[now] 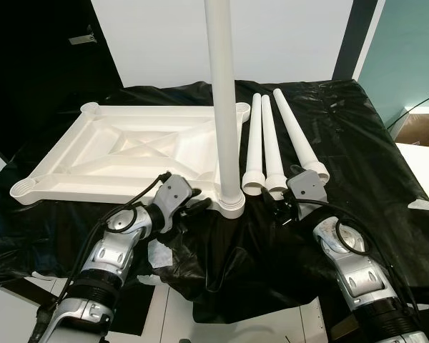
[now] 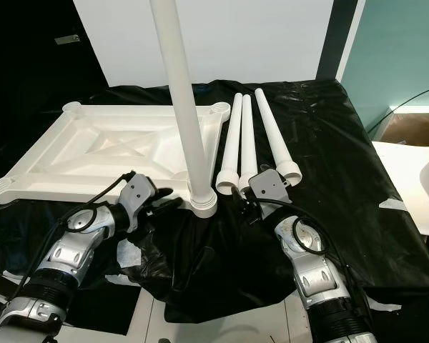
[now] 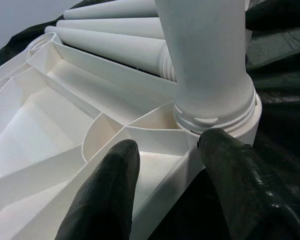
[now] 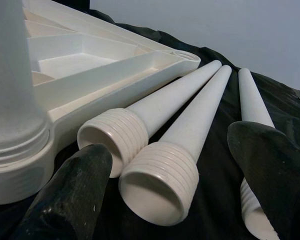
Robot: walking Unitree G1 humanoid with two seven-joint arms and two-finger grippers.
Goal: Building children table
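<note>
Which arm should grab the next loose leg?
Right, probably. The right gripper is open, its fingers straddling the threaded ends of the loose legs lying beside the upturned tabletop. The left gripper is open at the corner socket holding the upright leg.

You have no text, label, brand, number or sign to read anywhere in these pictures. The white ribbed plastic tabletop [image 1: 121,153] in the left half of the frame carries only moulded ribs, the white tapered plastic legs [image 1: 272,143] right of centre show only screw threads at their ends, and the crinkled black plastic sheet [image 1: 357,157] beneath them is unmarked.
</note>
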